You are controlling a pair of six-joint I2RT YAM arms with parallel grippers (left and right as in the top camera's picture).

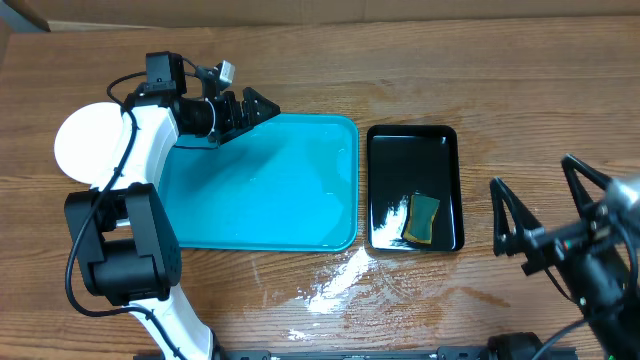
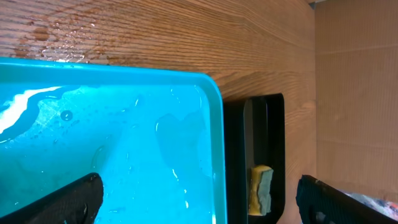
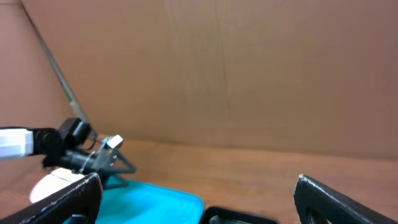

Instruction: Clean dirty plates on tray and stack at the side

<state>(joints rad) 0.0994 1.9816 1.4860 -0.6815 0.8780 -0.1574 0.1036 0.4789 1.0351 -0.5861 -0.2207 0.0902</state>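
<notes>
One round white face is all that shows of the plates (image 1: 88, 140). They sit on the table at the far left, beside the tray and partly hidden behind the left arm. From above I cannot tell how many lie under that top disc.

Next along, the left gripper (image 1: 250, 115) hangs over the tray's upper-left corner, jaws spread wide and holding nothing. The tray (image 1: 300, 243) carries no plate, only a film of water and scattered droplets. A wet patch (image 1: 335, 280) glistens on the wood just below its lower-right corner.

To the right, apart from it by a narrow gap, is a black tray (image 1: 412, 130) with a yellow-green sponge (image 1: 421, 218) lying inside, near its lower edge. At the far right, the right gripper (image 1: 530, 170) hovers well away from both trays, fingers apart and empty.

Judging by the bare tray, cleaning and stacking look finished. What the next move calls for is probably only drawing both arms back without knocking the stack.
</notes>
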